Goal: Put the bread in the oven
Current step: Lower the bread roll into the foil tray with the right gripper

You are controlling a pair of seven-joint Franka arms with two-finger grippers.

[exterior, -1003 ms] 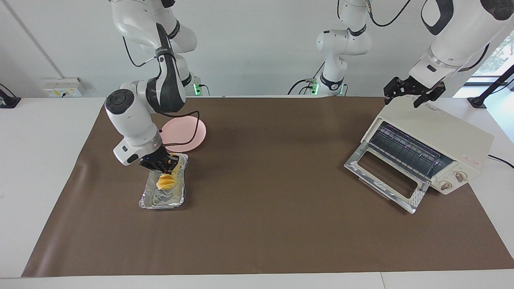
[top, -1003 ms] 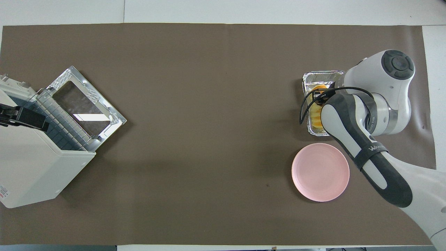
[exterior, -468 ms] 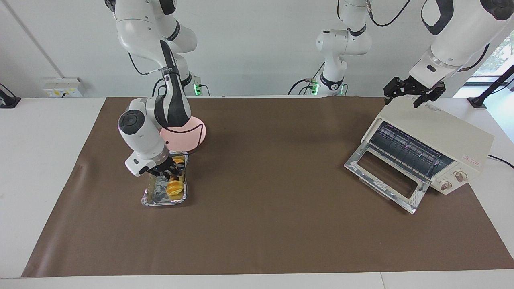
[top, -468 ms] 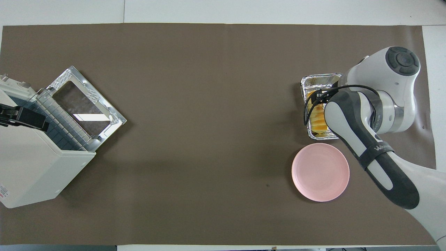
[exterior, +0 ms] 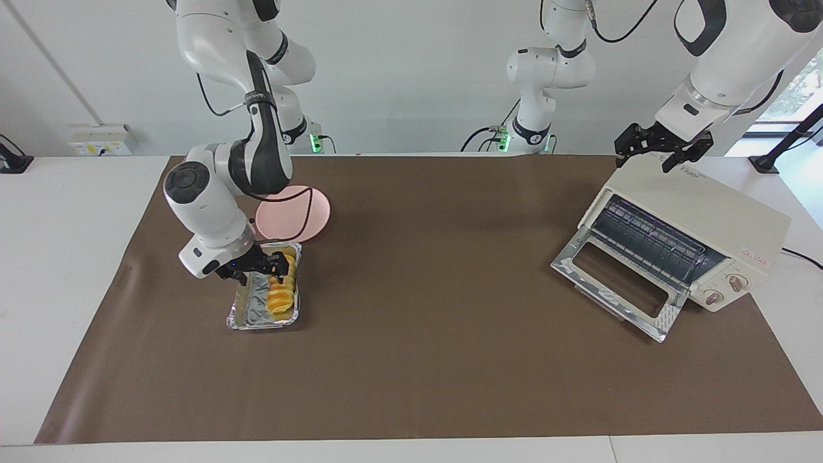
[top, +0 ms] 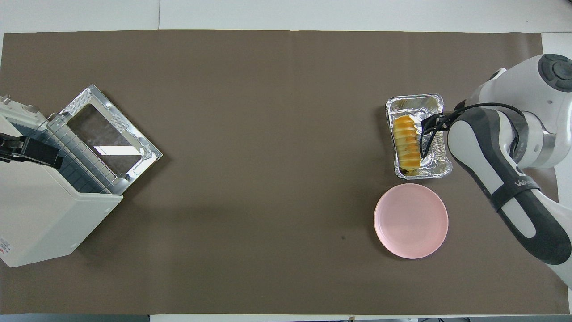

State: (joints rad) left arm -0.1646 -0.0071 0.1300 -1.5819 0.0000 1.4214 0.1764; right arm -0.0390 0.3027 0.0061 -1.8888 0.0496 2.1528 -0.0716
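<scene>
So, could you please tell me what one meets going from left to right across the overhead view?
Left gripper over the oven → oven's open door → bare brown mat → bread in the foil tray → right gripper. The pink plate overlaps the tray's span, so I leave it out.

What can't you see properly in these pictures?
- Right gripper: open or shut cannot be told in the facing view; in the overhead view its arm hides most of it.
- Oven: cut off by the overhead view's edge.
- Foil tray: in the facing view, bread and gripper cover much of its floor.
</scene>
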